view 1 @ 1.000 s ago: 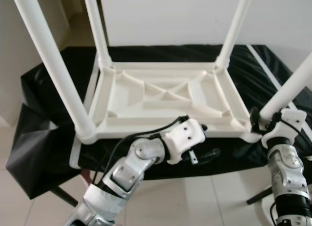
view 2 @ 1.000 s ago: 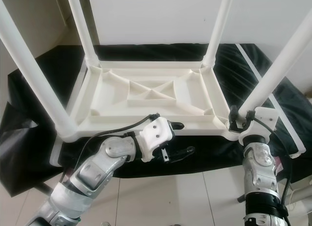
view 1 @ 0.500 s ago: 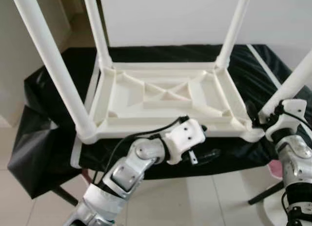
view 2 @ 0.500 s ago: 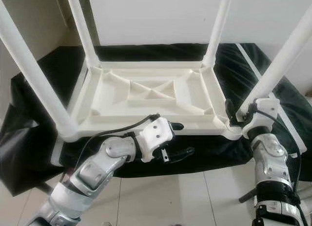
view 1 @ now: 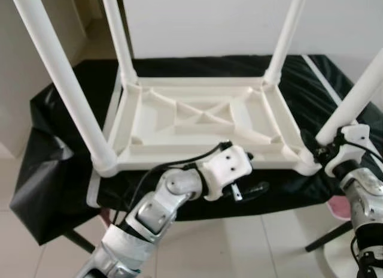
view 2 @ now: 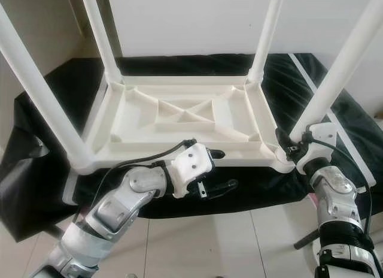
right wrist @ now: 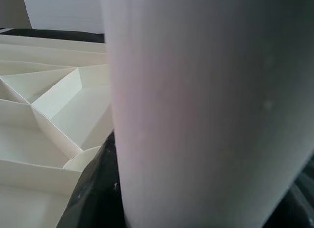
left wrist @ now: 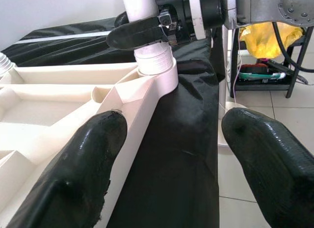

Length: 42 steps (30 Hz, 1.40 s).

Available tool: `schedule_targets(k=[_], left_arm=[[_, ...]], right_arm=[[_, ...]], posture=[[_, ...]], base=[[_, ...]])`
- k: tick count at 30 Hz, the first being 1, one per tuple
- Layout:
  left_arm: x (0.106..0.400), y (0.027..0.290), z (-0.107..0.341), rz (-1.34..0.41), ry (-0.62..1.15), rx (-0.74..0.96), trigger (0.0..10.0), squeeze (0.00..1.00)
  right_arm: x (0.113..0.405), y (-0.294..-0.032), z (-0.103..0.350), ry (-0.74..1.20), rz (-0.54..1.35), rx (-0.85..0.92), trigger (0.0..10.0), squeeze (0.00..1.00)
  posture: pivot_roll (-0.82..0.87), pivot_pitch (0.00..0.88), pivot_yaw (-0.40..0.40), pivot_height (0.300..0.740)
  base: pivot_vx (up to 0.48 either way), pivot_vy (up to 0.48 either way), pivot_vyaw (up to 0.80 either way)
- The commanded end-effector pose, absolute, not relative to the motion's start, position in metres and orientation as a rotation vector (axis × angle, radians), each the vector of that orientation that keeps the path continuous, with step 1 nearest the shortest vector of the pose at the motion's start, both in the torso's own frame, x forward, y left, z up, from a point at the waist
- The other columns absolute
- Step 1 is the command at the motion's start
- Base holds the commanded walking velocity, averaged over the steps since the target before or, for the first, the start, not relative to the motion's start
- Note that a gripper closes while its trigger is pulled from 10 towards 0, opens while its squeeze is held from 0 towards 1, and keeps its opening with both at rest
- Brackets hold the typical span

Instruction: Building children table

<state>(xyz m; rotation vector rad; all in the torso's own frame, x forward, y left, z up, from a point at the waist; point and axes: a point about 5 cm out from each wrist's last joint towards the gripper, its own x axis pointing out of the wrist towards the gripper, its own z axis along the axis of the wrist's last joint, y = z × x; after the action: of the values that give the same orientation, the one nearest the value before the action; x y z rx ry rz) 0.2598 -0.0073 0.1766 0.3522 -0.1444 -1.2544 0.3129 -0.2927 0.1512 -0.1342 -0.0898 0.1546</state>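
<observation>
On the black-draped desk [view 1: 54, 116] the white plastic children's tabletop [view 1: 203, 119] lies underside up, ribbed frame showing, with four white tubular legs standing in its corner sockets.

Step in hand, by my reading: seating the last leg, the near-right white leg [view 2: 341, 68] at about 4 o'clock of the tabletop.

Right gripper [view 2: 294, 147]: jaws closed around this leg just above its socket. The leg leans outward.

Left gripper [view 1: 254, 182]: jaws wide, holding nothing, just off the tabletop's near edge at 6 o'clock; one finger [left wrist: 73, 174] lies against the rim.

Next move likely calls for straightening the leg and pressing or twisting it home, with the left steadying the frame.
</observation>
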Motion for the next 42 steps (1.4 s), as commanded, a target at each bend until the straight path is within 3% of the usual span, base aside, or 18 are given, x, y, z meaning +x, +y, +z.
schedule_targets(k=[1, 10, 11, 12, 13, 18, 31, 40, 42], left_arm=[[0.259, -0.007, 0.174, -1.272, -0.124, 0.373, 10.0, 0.00], [0.258, -0.007, 0.174, -1.283, -0.126, 0.378, 10.0, 0.00], [0.258, -0.007, 0.174, -1.286, -0.125, 0.378, 10.0, 0.00], [0.258, -0.007, 0.174, -1.286, -0.125, 0.378, 10.0, 0.00], [0.258, -0.007, 0.174, -1.288, -0.125, 0.377, 10.0, 0.00], [0.257, -0.008, 0.174, -1.294, -0.125, 0.376, 10.0, 0.00], [0.255, -0.010, 0.173, -1.293, -0.120, 0.366, 10.0, 0.00], [0.255, -0.009, 0.173, -1.286, -0.117, 0.360, 10.0, 0.00], [0.255, -0.009, 0.173, -1.286, -0.117, 0.357, 10.0, 0.00]], right_arm=[[0.311, -0.293, 0.140, -0.043, 0.161, -0.114, 0.0, 0.00], [0.306, -0.292, 0.127, -0.030, 0.095, 0.000, 0.0, 0.00], [0.306, -0.292, 0.125, -0.026, 0.088, 0.013, 7.3, 0.00], [0.306, -0.292, 0.125, -0.026, 0.088, 0.013, 7.3, 0.00], [0.306, -0.292, 0.124, -0.016, 0.077, 0.015, 10.0, 0.00], [0.308, -0.290, 0.120, 0.010, 0.026, 0.019, 10.0, 0.00], [0.325, -0.257, 0.124, 0.020, -0.175, 0.018, 10.0, 0.00], [0.327, -0.237, 0.120, 0.030, -0.383, 0.093, 10.0, 0.00], [0.326, -0.224, 0.118, 0.039, -0.522, 0.145, 10.0, 0.00]], posture=[[-0.07, 0.030, 0.022, 0.740], [-0.08, 0.023, 0.031, 0.740], [-0.08, 0.024, 0.031, 0.740], [-0.08, 0.024, 0.031, 0.740], [-0.08, 0.023, 0.032, 0.740], [-0.08, 0.023, 0.031, 0.740], [-0.07, 0.027, 0.011, 0.740], [-0.07, 0.032, 0.004, 0.740], [-0.07, 0.033, 0.002, 0.740]], base=[[0.000, 0.000, 0.00], [0.000, 0.000, 0.00], [0.000, 0.000, 0.00], [0.000, 0.000, 0.00], [0.000, 0.000, 0.00], [0.000, 0.000, 0.00], [0.000, 0.000, 0.00], [0.000, 0.000, 0.00], [0.000, 0.000, 0.00]])
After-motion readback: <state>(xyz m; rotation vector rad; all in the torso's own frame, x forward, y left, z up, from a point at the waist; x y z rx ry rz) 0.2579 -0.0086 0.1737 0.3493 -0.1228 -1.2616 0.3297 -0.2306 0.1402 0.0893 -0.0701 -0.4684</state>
